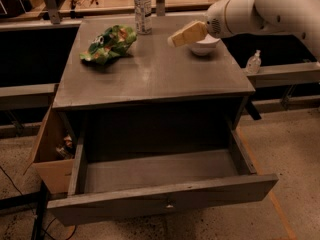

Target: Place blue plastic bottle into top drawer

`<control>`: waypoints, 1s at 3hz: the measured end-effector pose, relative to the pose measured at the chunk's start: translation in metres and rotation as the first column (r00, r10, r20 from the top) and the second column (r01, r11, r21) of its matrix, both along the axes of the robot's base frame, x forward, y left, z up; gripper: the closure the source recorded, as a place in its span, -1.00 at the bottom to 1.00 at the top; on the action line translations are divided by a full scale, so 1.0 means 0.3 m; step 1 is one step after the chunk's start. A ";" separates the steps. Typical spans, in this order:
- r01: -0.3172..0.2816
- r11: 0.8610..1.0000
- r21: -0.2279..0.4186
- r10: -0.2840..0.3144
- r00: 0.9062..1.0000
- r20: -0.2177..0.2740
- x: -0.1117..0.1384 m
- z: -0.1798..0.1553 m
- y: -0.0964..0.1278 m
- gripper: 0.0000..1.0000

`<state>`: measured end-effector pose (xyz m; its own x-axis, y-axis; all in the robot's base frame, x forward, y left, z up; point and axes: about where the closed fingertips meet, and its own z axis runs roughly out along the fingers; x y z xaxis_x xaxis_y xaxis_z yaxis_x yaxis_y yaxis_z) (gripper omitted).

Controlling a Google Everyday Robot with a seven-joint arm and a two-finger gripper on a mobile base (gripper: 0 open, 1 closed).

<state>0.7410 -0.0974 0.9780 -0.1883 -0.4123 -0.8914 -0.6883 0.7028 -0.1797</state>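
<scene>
The blue plastic bottle, clear with a white cap and a pale label, stands upright at the back of the grey cabinet top. The top drawer is pulled open below, dark grey with a small knob at front centre, and nothing shows inside it. My gripper, with pale yellow fingers on a white arm, reaches in from the right above the cabinet top. It is to the right of the bottle, apart from it, and just left of a white bowl.
A green crumpled chip bag lies on the cabinet top at the left. A brown cardboard box stands left of the drawer. A small clear pump-top bottle stands on a ledge at the right. A cluttered wooden bench runs behind.
</scene>
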 end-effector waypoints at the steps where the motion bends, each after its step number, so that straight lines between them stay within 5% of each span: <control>1: 0.043 0.998 0.041 -0.043 0.999 0.003 0.031 -0.038 0.010 -1.00; 2: 0.119 0.987 0.109 -0.121 0.993 0.015 0.172 -0.122 0.056 -1.00; 3: 0.131 0.980 0.148 -0.137 0.990 0.031 0.275 -0.141 0.101 -1.00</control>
